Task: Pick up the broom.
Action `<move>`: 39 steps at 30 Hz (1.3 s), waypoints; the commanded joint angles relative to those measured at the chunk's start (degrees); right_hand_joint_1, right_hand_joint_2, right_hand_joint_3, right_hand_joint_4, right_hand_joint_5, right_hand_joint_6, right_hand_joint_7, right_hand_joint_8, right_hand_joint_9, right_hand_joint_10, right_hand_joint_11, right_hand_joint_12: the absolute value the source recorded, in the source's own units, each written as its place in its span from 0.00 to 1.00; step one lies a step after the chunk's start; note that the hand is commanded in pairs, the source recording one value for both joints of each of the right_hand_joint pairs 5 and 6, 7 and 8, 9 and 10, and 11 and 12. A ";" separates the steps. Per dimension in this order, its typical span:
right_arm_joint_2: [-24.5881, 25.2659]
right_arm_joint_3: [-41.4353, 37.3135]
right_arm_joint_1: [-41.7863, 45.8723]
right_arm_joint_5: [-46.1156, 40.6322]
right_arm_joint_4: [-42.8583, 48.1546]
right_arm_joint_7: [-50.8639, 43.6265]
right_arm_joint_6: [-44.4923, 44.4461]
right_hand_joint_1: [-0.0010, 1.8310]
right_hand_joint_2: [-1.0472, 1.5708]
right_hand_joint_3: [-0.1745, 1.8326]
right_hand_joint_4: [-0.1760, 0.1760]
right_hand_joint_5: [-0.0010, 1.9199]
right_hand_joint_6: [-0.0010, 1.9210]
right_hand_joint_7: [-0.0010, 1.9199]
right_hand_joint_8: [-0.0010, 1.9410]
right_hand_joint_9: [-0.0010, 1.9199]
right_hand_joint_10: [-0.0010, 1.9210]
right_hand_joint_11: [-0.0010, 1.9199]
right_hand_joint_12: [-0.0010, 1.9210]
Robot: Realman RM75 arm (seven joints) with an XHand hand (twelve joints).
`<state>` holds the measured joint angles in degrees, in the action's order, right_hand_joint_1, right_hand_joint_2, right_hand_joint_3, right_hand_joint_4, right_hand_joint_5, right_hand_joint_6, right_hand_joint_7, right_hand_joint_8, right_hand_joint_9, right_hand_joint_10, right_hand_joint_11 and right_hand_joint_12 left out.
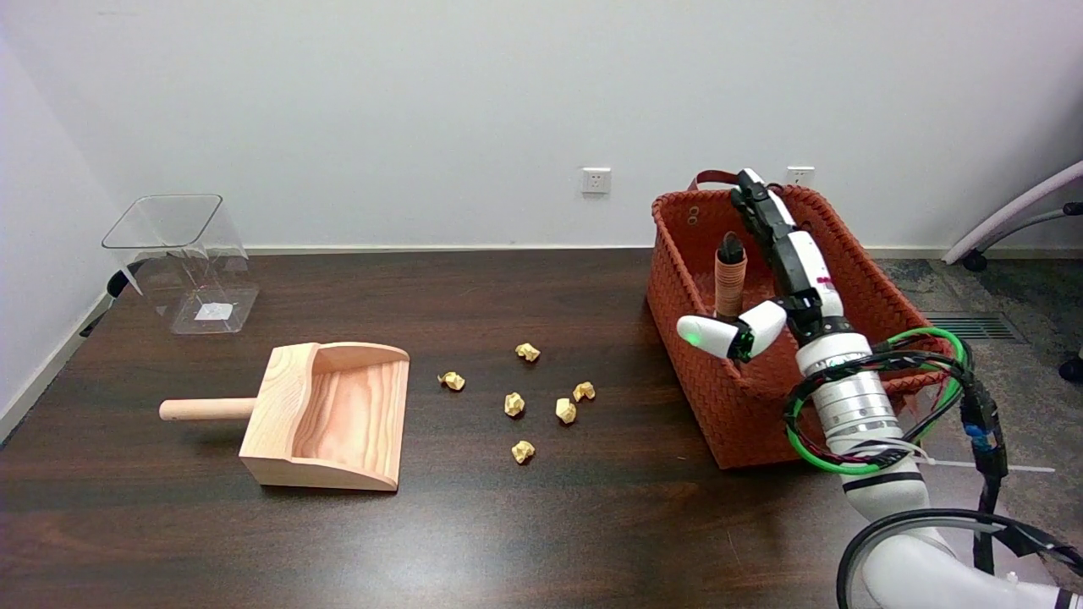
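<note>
Your right hand is over the orange woven basket at the desk's right side, fingers stretched toward the far rim, thumb splayed out to the left. It's released, holding nothing. The broom stands upright inside the basket, only the handle top with its dark tip visible, just left of your palm and between the thumb and the extended fingers. Can't tell whether anything touches it. Elsewhere on the desk: wooden dustpan at left-centre, handle pointing left; yellow paper scraps scattered between dustpan and basket; clear plastic bin at far left.
</note>
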<state>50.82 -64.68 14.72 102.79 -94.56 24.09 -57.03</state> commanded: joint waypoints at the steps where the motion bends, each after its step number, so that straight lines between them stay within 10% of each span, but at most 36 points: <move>1: -0.05 -2.04 0.78 1.72 -2.08 -1.38 5.35 0.64 0.24 0.65 0.50 0.05 0.05 0.17 0.16 0.05 0.05 0.05 0.05; 10: 0.19 -2.20 1.26 1.43 -2.48 -1.38 5.35 0.63 0.32 0.57 0.50 0.15 0.15 0.57 0.57 0.15 0.15 0.15 0.15; 24: 0.27 -1.85 1.39 1.21 -2.72 -1.38 5.35 0.56 0.54 0.52 0.50 0.81 0.81 0.98 0.97 0.81 0.81 0.81 0.81; 27: 0.27 -1.80 1.39 1.21 -2.72 -1.38 5.36 0.56 0.55 0.54 0.50 0.99 0.99 1.00 0.99 0.99 0.99 0.99 0.99; 39: 0.27 -2.25 1.42 1.43 -2.56 -1.38 5.17 0.62 0.41 0.60 0.50 1.00 1.00 1.00 0.99 1.00 1.00 1.00 1.00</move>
<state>51.03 -66.49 16.03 104.07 -97.08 22.78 -51.92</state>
